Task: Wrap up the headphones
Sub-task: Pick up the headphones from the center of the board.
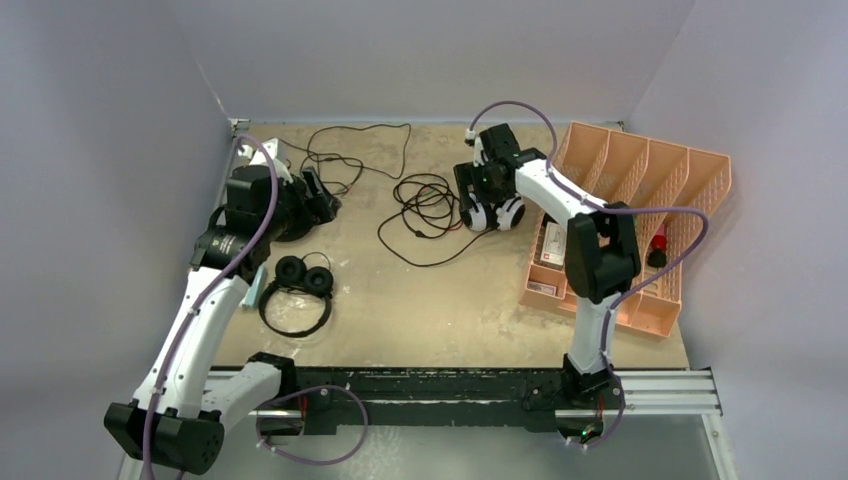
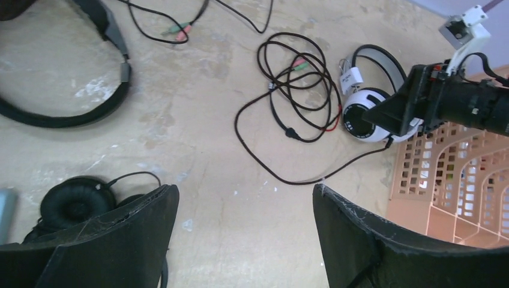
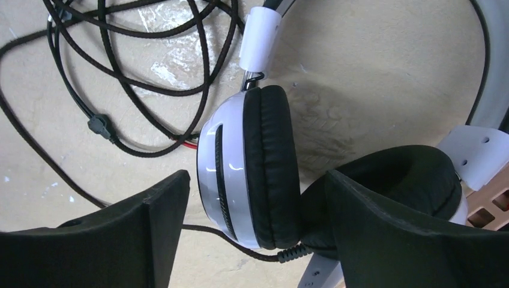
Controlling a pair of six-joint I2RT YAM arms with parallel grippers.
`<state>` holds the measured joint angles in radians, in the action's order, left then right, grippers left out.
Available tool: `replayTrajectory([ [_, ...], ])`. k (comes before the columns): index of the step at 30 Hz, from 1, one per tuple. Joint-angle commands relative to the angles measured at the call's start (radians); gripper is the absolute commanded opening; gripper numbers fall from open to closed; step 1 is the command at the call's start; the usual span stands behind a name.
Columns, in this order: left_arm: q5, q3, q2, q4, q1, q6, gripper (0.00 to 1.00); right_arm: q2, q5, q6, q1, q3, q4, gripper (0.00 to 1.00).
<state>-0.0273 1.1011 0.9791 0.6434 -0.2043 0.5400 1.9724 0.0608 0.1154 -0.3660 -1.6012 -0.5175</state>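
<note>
The white-and-black headphones [image 1: 497, 212] lie at the back middle, next to their coiled black cable [image 1: 428, 206]. My right gripper [image 1: 485, 195] is open and low over them. In the right wrist view its jaws [image 3: 257, 177] stand either side of one white ear cup [image 3: 231, 174], with a gap at the left finger. The small black round-padded headphones [image 1: 303, 279] lie at the left and show in the left wrist view [image 2: 75, 201]. The larger black headphones [image 1: 300, 212] lie under my left gripper [image 1: 322, 198], which is open and empty [image 2: 244, 189] above bare table.
An orange slotted tray [image 1: 640, 215] stands at the right, close to the white headphones, and shows in the left wrist view [image 2: 456, 180]. A thin cable [image 1: 360, 150] with coloured plugs [image 2: 178, 30] loops at the back left. Walls close in the back and sides.
</note>
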Motion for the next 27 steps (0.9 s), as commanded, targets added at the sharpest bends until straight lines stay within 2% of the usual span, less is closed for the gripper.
replayTrajectory([
  [1, -0.112, 0.014, 0.051, -0.095, -0.003, -0.031, 0.80, -0.011, -0.018, -0.093, -0.014, 0.034, 0.033, 0.79],
  [8, -0.073, 0.069, 0.145, -0.068, -0.004, 0.008, 0.80, -0.073, -0.001, -0.181, -0.053, 0.142, 0.122, 0.50],
  [12, -0.093, 0.102, 0.218, -0.070, -0.003, 0.028, 0.80, -0.180, -0.025, -0.182, -0.089, 0.257, 0.226, 0.22],
  [14, -0.134, 0.119, 0.249, -0.085, -0.004, 0.034, 0.80, -0.240, -0.074, -0.177, -0.099, 0.285, 0.237, 0.00],
  [18, -0.214, 0.153, 0.319, -0.111, -0.003, 0.065, 0.84, -0.412, -0.049, -0.258, -0.149, 0.339, 0.232, 0.00],
  [23, -0.309, 0.199, 0.413, -0.146, -0.003, 0.083, 0.87, -0.623, 0.187, -0.433, -0.256, 0.463, 0.297, 0.00],
  [27, -0.368, 0.245, 0.464, -0.136, -0.010, 0.072, 0.87, -0.674, 0.323, -0.560, -0.297, 0.497, 0.285, 0.00],
])
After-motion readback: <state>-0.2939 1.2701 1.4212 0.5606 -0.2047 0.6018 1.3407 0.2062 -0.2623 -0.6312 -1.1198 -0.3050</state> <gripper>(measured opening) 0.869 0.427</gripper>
